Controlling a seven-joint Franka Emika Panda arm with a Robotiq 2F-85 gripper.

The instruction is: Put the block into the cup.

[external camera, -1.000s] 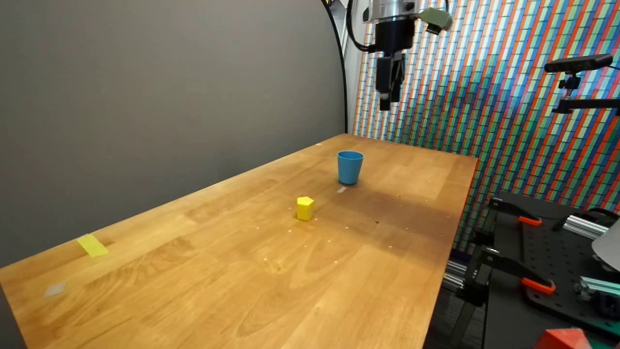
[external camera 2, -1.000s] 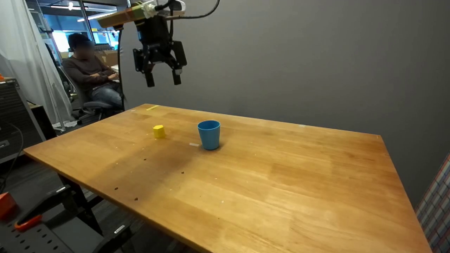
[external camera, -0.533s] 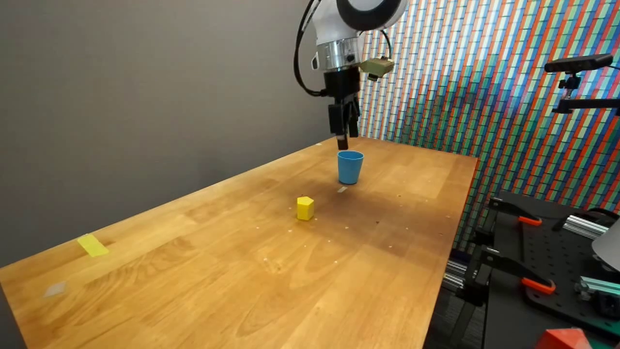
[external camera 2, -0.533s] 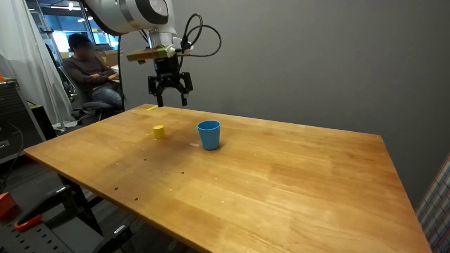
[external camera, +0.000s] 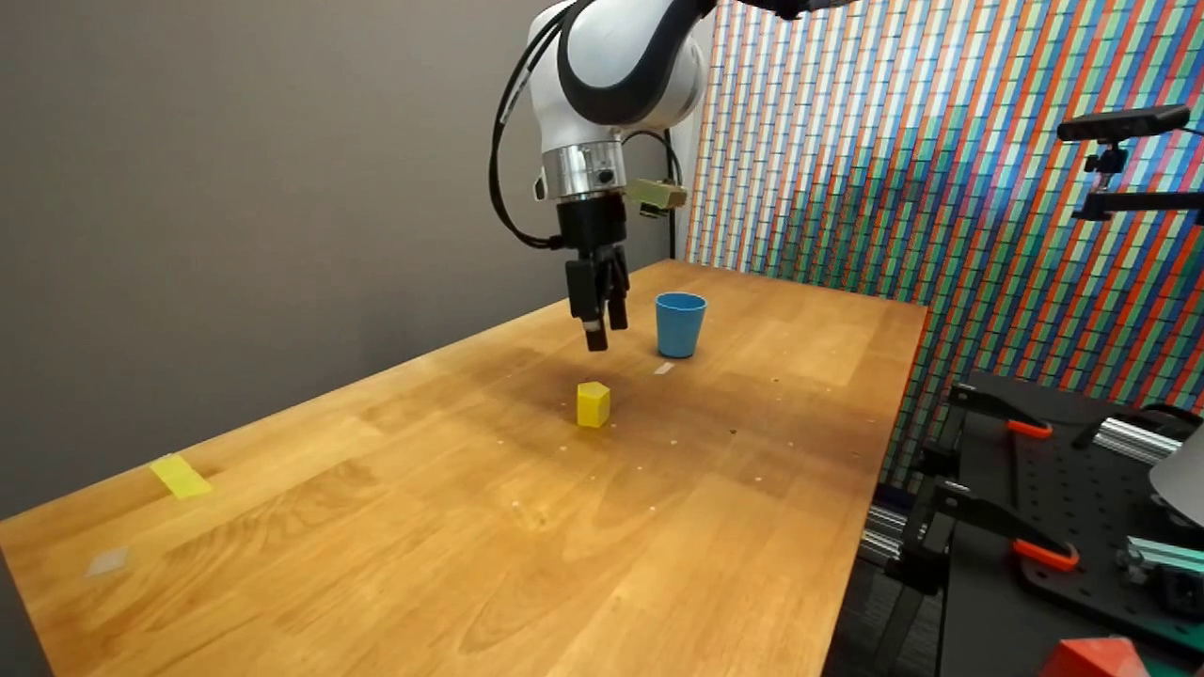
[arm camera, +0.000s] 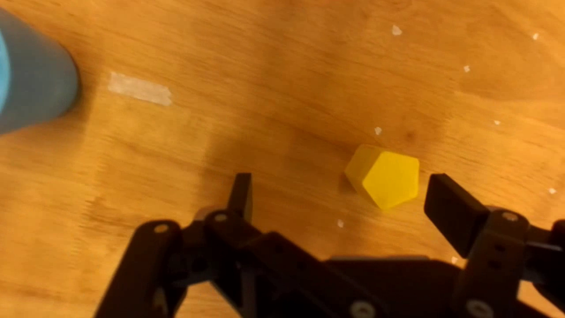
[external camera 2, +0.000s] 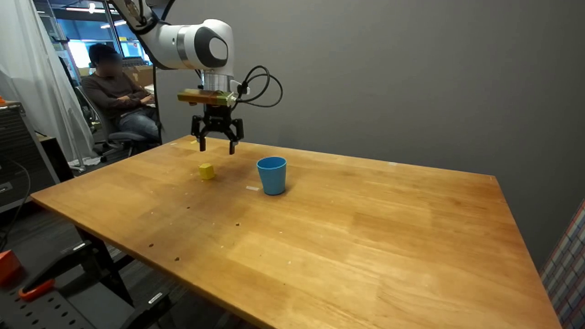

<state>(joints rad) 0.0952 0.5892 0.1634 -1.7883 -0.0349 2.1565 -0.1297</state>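
The block [external camera: 594, 404], small, chunky, yellow and five-sided, stands upright on the wooden table in both exterior views [external camera 2: 206, 171]. The cup [external camera: 679, 326], blue and open at the top, stands upright a short way from it, also in both exterior views [external camera 2: 273, 177]. My gripper [external camera: 607, 334] is open and empty, pointing down above the table near the block [external camera 2: 217, 150]. In the wrist view my gripper's fingers [arm camera: 342, 176] are wide apart. The block [arm camera: 390, 179] shows below and between them, closer to the right finger. The cup [arm camera: 35, 84] is cut off at the left edge.
The wooden table [external camera: 451, 564] carries a flat yellow tape patch [external camera: 181, 476] and a white tape strip [arm camera: 140, 88] between cup and block. A grey wall [external camera 2: 388, 82] stands behind the table. A dark bench with orange-handled clamps [external camera: 1046, 555] is beside it. A person [external camera 2: 114, 91] sits beyond.
My arm has come down from high above the table to just above the block. The gripper stays open. The block and the cup have not moved.
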